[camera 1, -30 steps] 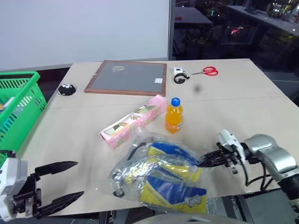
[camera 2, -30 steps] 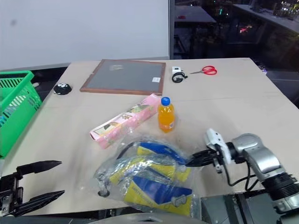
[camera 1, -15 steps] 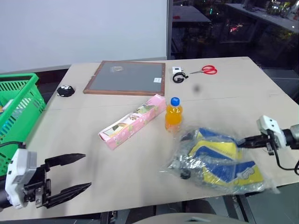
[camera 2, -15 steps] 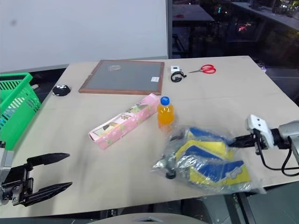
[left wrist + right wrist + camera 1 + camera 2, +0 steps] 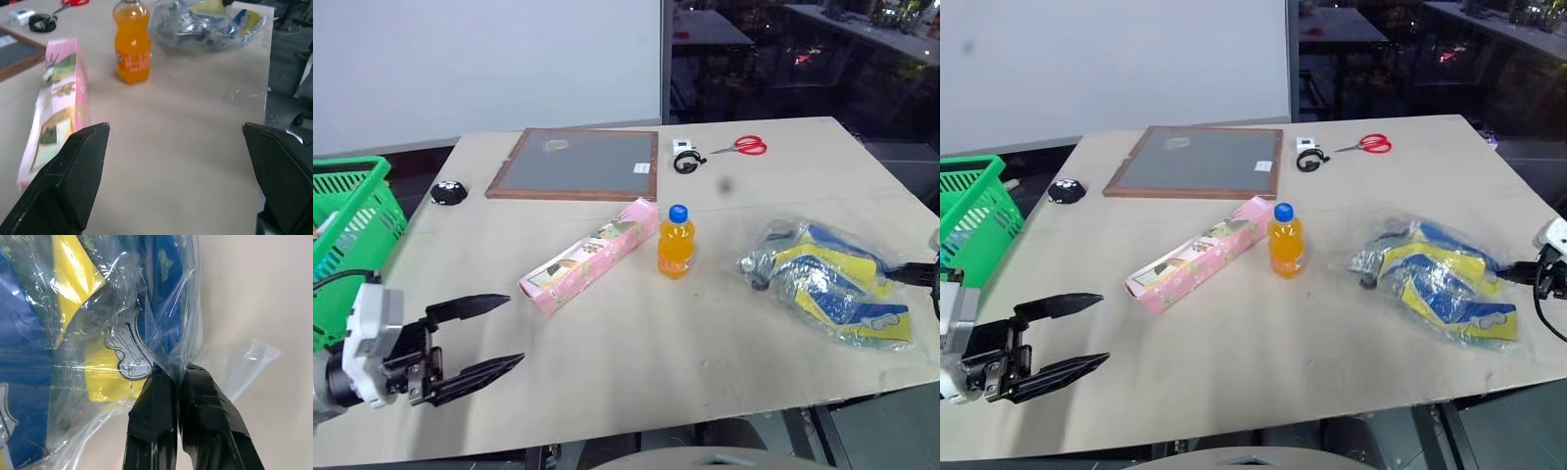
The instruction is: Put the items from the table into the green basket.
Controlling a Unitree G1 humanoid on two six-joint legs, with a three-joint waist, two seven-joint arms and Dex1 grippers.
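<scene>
1. The crinkly clear plastic bag of blue-and-yellow packets (image 5: 827, 284) lies on the right side of the large pale beige wooden desk (image 5: 626, 343), near its right edge. The right tool (image 5: 178, 377) has its fingers pinched together on a fold of the bag's film.
2. The small orange-drink bottle with a blue cap (image 5: 674, 242) stands upright mid-desk, just beside the long pink patterned carton (image 5: 590, 255), which lies flat.
3. The bright green lattice plastic basket (image 5: 347, 240) sits off the desk's left edge, well apart from the bag.
4. The left tool (image 5: 475, 340) hovers with fingers spread apart, empty, over the near-left desk.
5. Judged step: handling the bag. Next, the right tool lets go of it here, near the desk's right edge.
</scene>
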